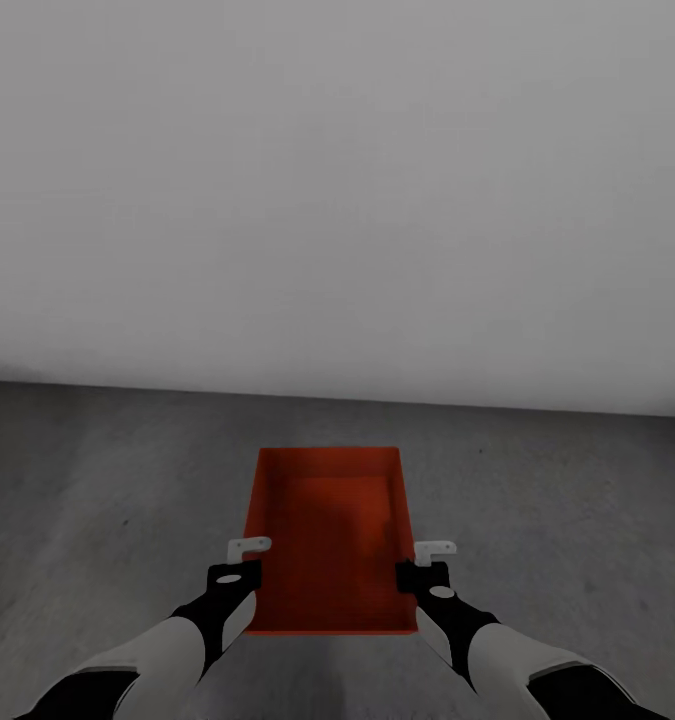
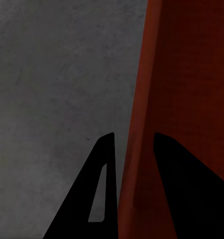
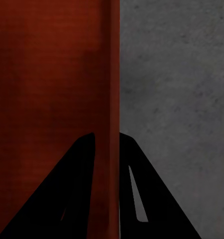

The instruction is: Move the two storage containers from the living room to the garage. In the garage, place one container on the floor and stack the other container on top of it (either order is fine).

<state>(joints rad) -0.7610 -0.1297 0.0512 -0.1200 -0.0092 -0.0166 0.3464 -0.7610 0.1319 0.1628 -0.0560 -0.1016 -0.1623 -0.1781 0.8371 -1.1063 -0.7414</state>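
Observation:
One orange-red open-top storage container [image 1: 327, 520] lies lengthwise in front of me over the dark grey garage floor [image 1: 107, 480]. My left gripper [image 1: 252, 565] is shut on its left long wall near the close end. In the left wrist view the two black fingers [image 2: 104, 179] straddle that wall [image 2: 137, 149]. My right gripper [image 1: 417, 568] is shut on the right long wall, whose rim [image 3: 108, 74] runs tightly between the fingers [image 3: 77, 179]. I cannot tell whether the container rests on the floor or hangs just above it.
A plain pale grey wall [image 1: 337, 200] rises a short way beyond the container's far end. Mottled concrete spreads to both sides [image 1: 577, 500]. At the far right edge a corner of the room shows.

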